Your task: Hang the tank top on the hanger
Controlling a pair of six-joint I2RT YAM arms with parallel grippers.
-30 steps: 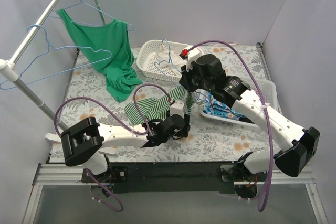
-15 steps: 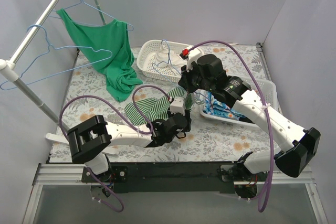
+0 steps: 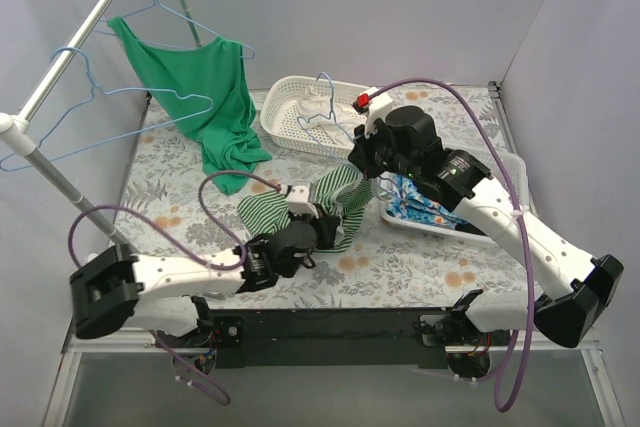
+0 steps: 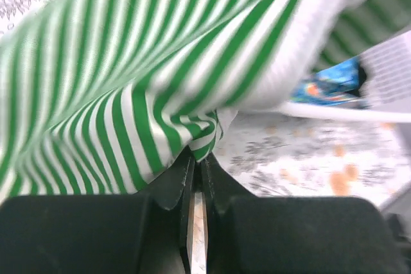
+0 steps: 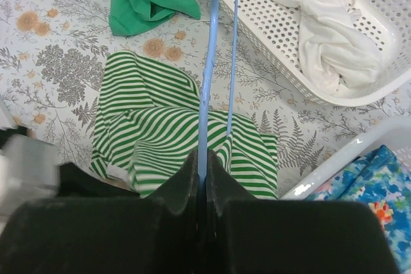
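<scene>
The striped tank top (image 3: 345, 195) lies partly on the table, and one edge is pulled up towards the right gripper. My left gripper (image 3: 328, 225) is shut on that edge, and its jaws pinch striped fabric (image 4: 128, 88) in the left wrist view. My right gripper (image 3: 362, 162) is shut on the light-blue hanger (image 3: 322, 112), held upright with its hook over the basket. In the right wrist view the hanger wire (image 5: 207, 62) runs up from the jaws above the tank top (image 5: 160, 126). A second wire meets the fabric. I cannot tell whether it is inside it.
A white basket (image 3: 285, 117) with a white cloth stands behind the hanger. A solid-green tank top (image 3: 210, 87) hangs from a hanger on the rail (image 3: 70, 47), beside an empty hanger (image 3: 100, 112). A blue floral cloth (image 3: 425, 207) lies in a white tray at right.
My left arm has swung back to the left and lifted the tank top's edge, which now stands up under the right gripper. My right gripper with the hanger has shifted slightly right.
</scene>
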